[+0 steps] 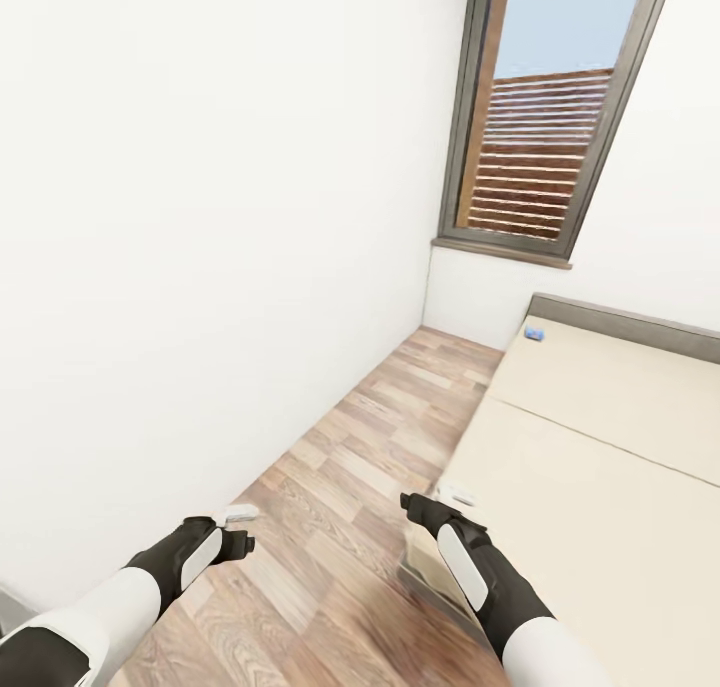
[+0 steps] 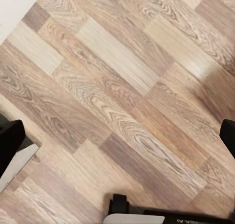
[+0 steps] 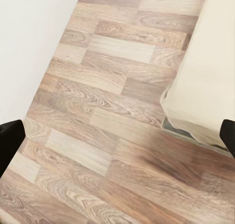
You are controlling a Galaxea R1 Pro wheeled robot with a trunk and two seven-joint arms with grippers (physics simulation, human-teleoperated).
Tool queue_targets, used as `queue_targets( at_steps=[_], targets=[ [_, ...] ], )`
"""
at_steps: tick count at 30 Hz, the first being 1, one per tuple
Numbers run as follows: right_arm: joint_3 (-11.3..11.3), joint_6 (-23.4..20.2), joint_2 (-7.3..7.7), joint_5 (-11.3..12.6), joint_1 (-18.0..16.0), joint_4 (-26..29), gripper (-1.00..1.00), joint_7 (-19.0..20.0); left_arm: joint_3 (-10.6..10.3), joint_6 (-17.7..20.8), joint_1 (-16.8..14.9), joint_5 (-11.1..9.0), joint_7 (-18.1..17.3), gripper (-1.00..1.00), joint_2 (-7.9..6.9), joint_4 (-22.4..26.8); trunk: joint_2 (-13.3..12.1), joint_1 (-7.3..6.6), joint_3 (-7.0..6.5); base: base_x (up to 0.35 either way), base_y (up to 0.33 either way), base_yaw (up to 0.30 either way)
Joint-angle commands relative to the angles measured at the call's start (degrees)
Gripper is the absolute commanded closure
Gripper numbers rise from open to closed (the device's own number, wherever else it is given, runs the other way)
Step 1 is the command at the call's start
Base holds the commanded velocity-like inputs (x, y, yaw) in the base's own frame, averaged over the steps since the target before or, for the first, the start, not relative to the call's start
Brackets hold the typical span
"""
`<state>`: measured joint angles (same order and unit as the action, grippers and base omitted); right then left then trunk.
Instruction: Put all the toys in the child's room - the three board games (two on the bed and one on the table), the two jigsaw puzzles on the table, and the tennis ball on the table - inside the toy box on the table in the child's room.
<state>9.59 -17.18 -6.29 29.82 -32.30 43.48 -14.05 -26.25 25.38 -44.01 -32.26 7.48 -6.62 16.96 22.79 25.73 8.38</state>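
Observation:
A small blue board game (image 1: 534,334) lies flat on the beige bed (image 1: 600,447), close to the low grey headboard (image 1: 625,320). My left gripper (image 1: 243,527) hangs open over the wooden floor, far from the bed; its dark fingers (image 2: 10,143) stand wide apart with only floorboards between them. My right gripper (image 1: 430,502) is open too and hovers beside the near corner of the bed (image 3: 210,77), holding nothing. The table, toy box, jigsaw puzzles and tennis ball are out of view.
A white wall (image 1: 200,267) runs along the left. A strip of wooden floor (image 1: 370,437) leads between that wall and the bed to the far wall, where a tall grey-framed window (image 1: 540,117) stands.

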Motion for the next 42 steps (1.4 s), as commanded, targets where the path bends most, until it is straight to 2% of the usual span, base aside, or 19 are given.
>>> queue_targets(
  at_steps=[1,13,21,42],
  targets=[
    [0.2,-0.1,0.03,0.5,0.0,0.1,-1.00,-0.5,-0.4,0.3,0.0,-0.6,0.4,-1.00,-0.06,0.2,0.1,0.05,0.17,0.202,0.177,0.000],
    [0.3,-0.1,-0.04,0.5,-0.1,0.1,-1.00,-0.5,-0.4,0.2,0.0,-0.6,0.4,-1.00,-0.06,0.2,0.1,0.05,0.45,0.195,0.160,-0.015],
    [0.3,-0.1,0.00,0.5,0.0,0.1,-1.00,-0.5,-0.4,0.2,0.1,-0.6,0.4,-1.00,-0.06,0.2,0.1,0.05,0.98,0.048,0.039,-0.123],
    [0.3,-0.1,0.00,0.5,0.0,0.1,-1.00,-0.5,-0.4,0.2,0.1,-0.6,0.4,-1.00,-0.06,0.2,0.1,0.05,1.98,0.009,0.001,-0.222]
  ],
)
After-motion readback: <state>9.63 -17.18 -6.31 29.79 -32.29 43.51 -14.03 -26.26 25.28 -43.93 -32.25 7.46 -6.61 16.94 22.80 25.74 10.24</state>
